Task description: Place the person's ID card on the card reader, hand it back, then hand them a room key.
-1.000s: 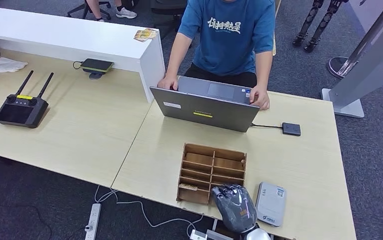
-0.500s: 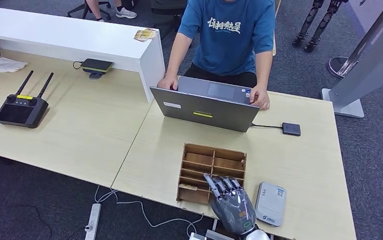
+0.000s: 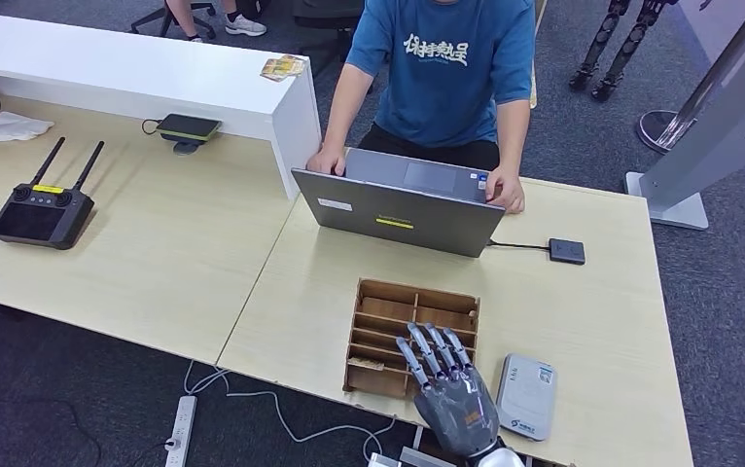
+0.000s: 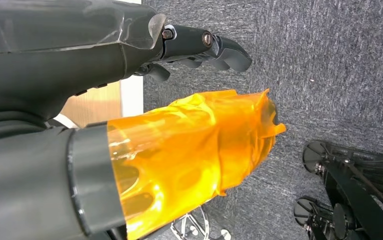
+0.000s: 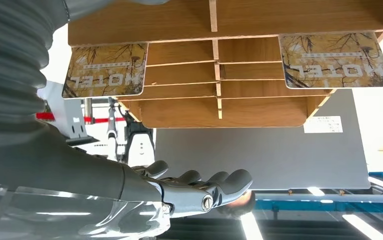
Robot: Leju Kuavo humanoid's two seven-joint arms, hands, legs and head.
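Observation:
My right hand (image 3: pixel 451 392) hovers at the near table edge with its fingers stretched out over the near slots of the wooden card rack (image 3: pixel 417 302), holding nothing. In the right wrist view the right hand (image 5: pixel 179 192) hangs apart from the rack (image 5: pixel 219 102), where two patterned hotel key cards (image 5: pixel 104 70) (image 5: pixel 334 60) stick out of slots. One key card (image 3: pixel 366 364) lies in a near left slot. The grey card reader (image 3: pixel 527 395) lies just right of that hand. A person (image 3: pixel 446 68) holds a laptop (image 3: pixel 398 209) by its sides. My left hand (image 4: pixel 79 75) hangs over carpet, holding nothing, its thumb in orange film.
A small black box (image 3: pixel 566 251) is cabled to the laptop. A black remote controller (image 3: pixel 43 209) and a charging pad (image 3: pixel 189 126) sit on the left table. Several patterned cards (image 3: pixel 282 67) lie on the white counter (image 3: pixel 135 83). A power strip (image 3: pixel 181 428) lies on the floor.
My right hand's fingers have uncurled from a closed fist and now reach forward over the rack. The person and the table items have not moved.

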